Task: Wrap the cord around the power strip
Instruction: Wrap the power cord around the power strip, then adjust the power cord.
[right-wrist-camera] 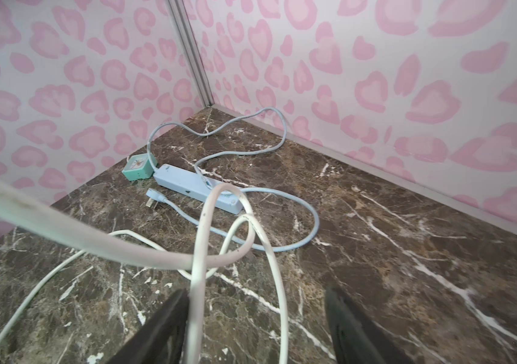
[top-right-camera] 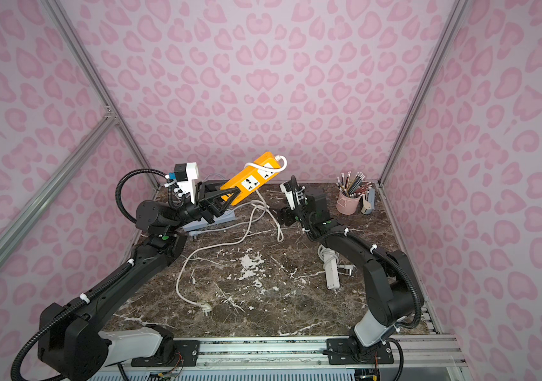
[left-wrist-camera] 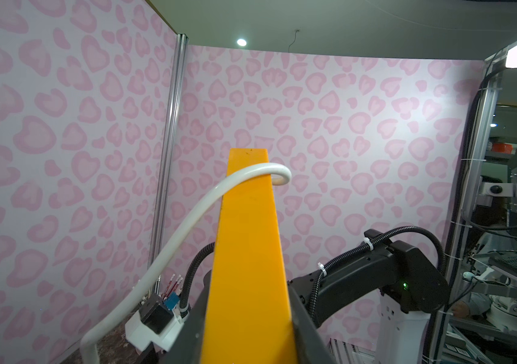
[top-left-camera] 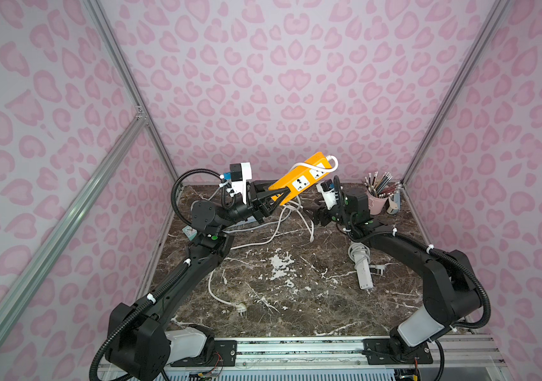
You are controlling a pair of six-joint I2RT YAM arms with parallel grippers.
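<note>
Gripping power strip (top-left-camera: 300, 180), left claw (top-left-camera: 283, 197)

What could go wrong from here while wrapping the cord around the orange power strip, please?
1. The cord makes only one loose loop over the raised end of the orange power strip, and the right gripper is open, so it may slide off.
2. Slack cord appears to lie across the blue power strip; pulling could drag it.
3. The left gripper holds the strip by one end; tension could twist it loose.
</note>
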